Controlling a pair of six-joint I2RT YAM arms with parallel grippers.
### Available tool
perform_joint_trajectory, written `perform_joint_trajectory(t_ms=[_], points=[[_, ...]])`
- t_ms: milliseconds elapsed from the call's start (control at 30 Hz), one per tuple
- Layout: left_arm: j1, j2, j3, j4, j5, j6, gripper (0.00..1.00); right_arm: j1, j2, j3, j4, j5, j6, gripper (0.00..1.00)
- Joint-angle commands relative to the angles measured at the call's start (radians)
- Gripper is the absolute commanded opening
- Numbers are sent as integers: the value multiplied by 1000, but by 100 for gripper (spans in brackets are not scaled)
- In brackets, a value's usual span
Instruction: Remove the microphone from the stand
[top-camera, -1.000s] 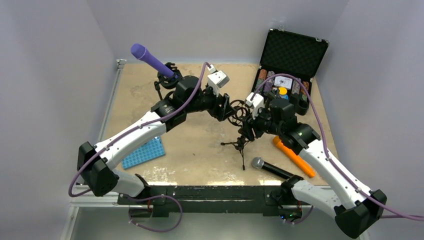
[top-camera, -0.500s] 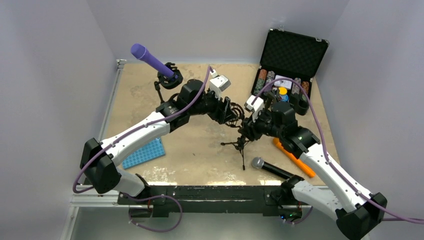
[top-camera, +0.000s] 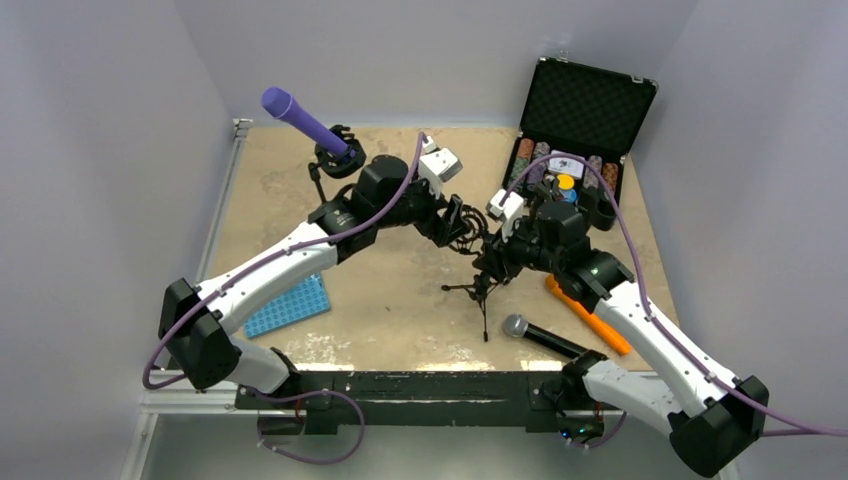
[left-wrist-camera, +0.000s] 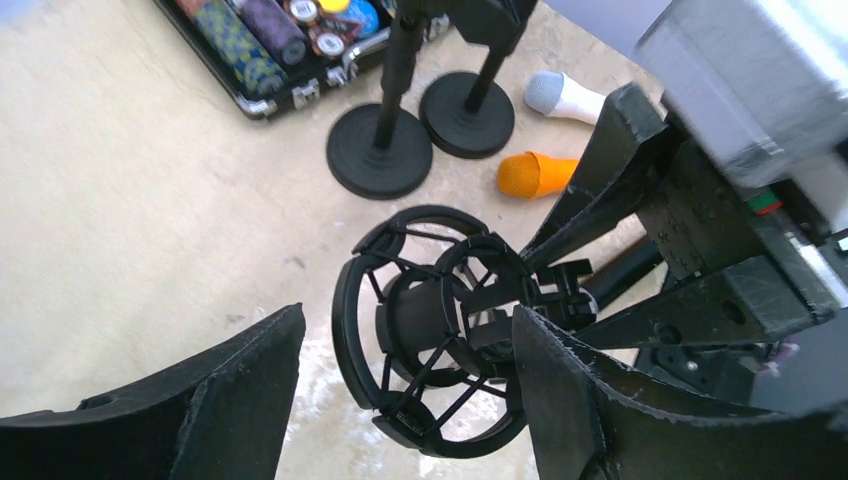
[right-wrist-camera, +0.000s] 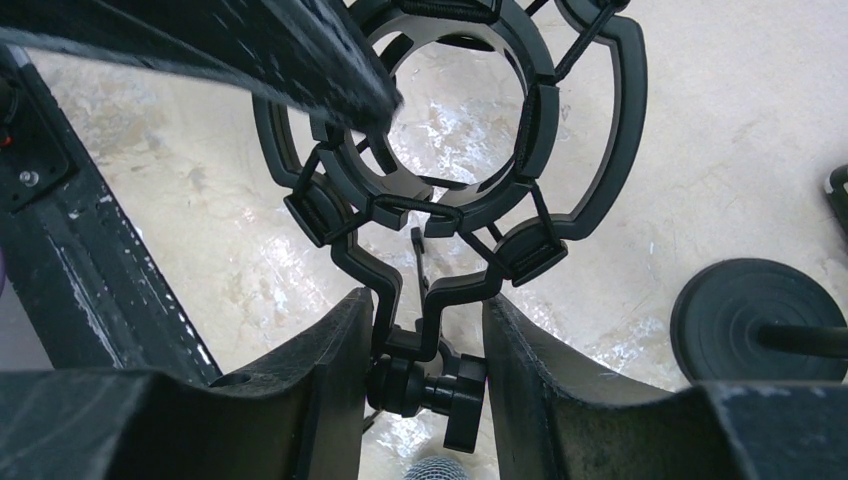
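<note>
Black ring-shaped shock-mount stand (left-wrist-camera: 440, 335) with elastic webbing, centre ring empty, right gripper (right-wrist-camera: 425, 350) clamping its neck, left gripper (left-wrist-camera: 405, 385) wide around the cage.

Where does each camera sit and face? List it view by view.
Top: above and behind, facing down on the table; both arms show.
Left wrist: facing down past left pincer at the stand's ring.
Right wrist: up close, right pincer straddling the ring's stem.
Shared: the ring, in all three.

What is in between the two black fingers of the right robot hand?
The shock mount's stem and knob sit between the right gripper's fingers, in the right wrist view.
</note>
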Motion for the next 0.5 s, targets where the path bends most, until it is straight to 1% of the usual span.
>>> perform_joint_trajectory(t_ms=[0,133,233,367,467], points=[[4,-72,114,-5,-38,142,80,2,-11,-2,42,69,64,0],[3,-107,158,-19,-33,196,80,0,-13,30,50,164,100,0],[3,-127,169,-45,-3,223,80,-3,-9,61,66,233,104,0],[3,-143,159,-62,21,220,79,-9,3,82,114,304,96,0],[4,-149,149,-66,35,216,79,-19,18,96,138,327,92,0]])
